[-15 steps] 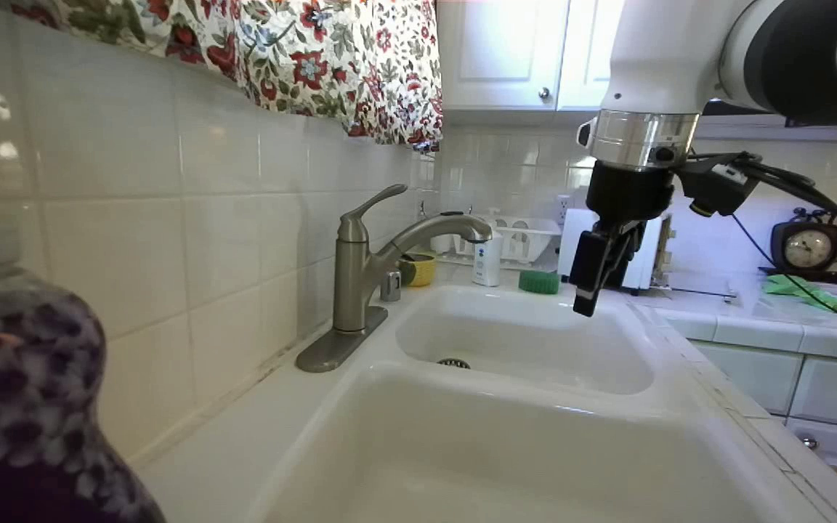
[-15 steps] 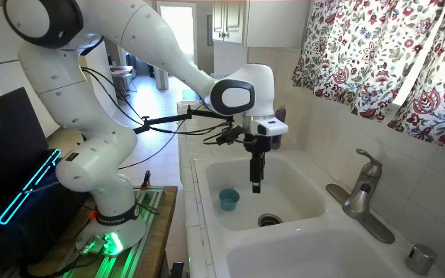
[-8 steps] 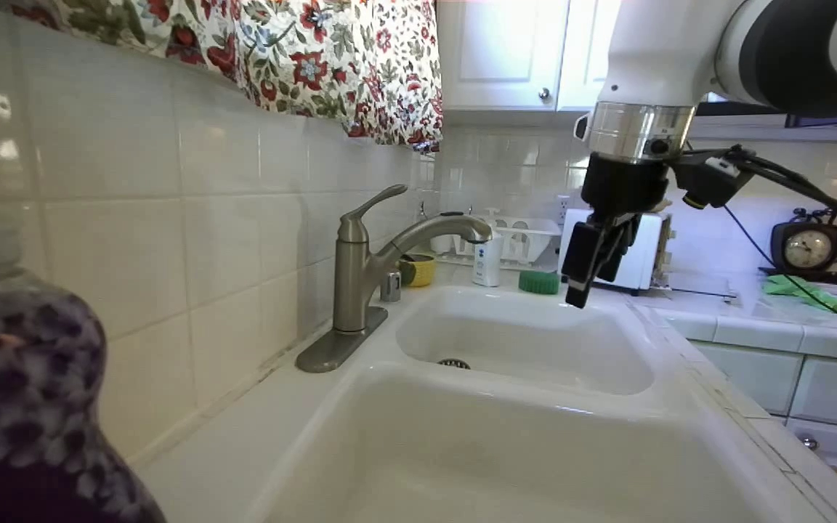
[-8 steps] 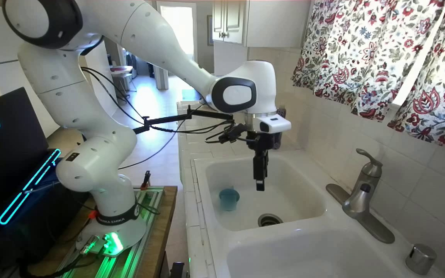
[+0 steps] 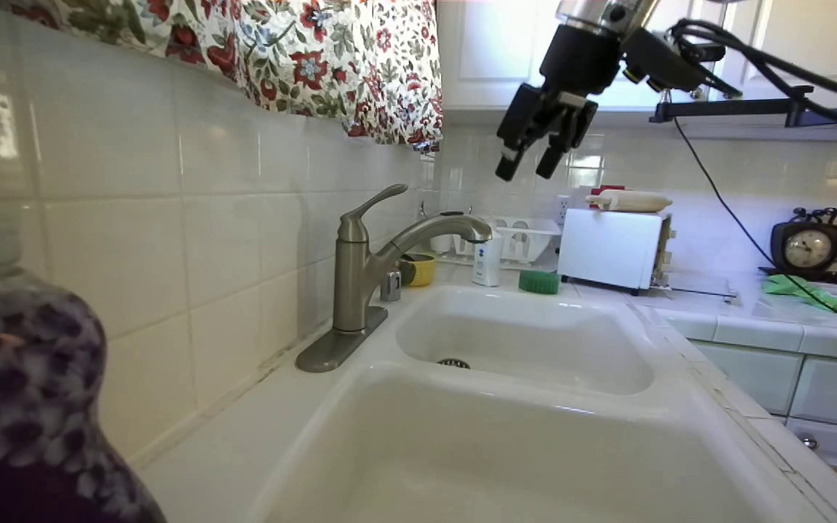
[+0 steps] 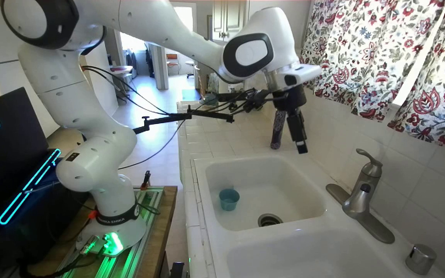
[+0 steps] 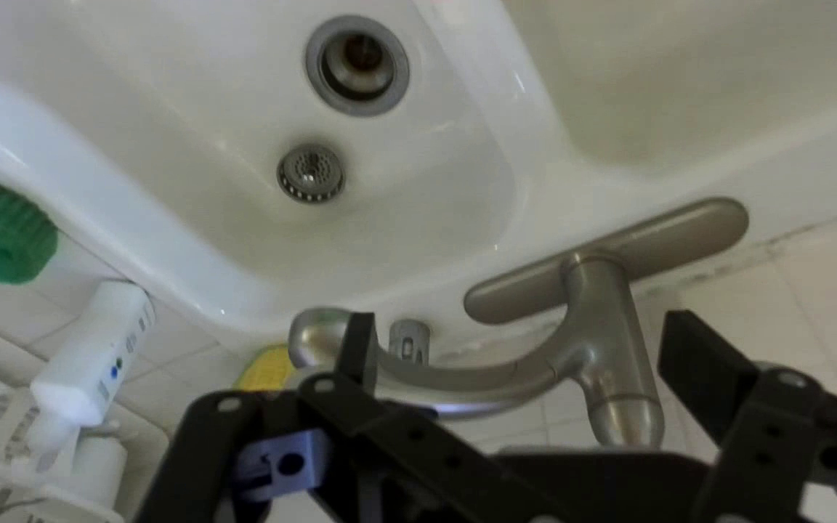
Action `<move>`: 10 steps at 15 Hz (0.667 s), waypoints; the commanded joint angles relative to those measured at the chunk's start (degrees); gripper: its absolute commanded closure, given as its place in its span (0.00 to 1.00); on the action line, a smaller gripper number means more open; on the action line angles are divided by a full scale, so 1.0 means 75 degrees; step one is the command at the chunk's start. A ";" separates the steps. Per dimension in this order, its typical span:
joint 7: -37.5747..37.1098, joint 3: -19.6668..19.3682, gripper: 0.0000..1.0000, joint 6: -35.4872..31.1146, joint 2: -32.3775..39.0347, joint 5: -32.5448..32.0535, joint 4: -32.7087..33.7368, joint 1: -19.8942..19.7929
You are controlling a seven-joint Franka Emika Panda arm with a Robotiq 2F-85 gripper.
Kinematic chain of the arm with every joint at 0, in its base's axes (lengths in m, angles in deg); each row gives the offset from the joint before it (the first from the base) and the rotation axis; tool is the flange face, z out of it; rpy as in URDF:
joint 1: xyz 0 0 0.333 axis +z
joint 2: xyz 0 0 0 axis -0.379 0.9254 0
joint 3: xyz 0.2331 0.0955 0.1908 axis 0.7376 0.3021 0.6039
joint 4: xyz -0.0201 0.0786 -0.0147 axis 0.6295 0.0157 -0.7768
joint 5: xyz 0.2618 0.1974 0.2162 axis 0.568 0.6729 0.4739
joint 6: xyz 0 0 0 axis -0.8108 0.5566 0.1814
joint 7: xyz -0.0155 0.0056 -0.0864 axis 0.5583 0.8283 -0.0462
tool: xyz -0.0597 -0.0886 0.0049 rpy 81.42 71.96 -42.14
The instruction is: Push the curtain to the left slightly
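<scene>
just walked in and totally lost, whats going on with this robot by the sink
A robot arm is at the kitchen sink, set the task of pushing the floral curtain slightly left. Its gripper is open and holds nothing; in the wrist view the faucet shows between its fingers. In an exterior view, a gap shows between the gripper and the curtain, so it doesn't seem to be pushing it yet.

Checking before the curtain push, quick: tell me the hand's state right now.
Hand: open, jaws apart, holding nothing.
</scene>
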 commanded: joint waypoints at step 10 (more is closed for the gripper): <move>-0.1300 0.0261 0.00 -0.1225 0.1051 -0.0819 0.3333 0.0065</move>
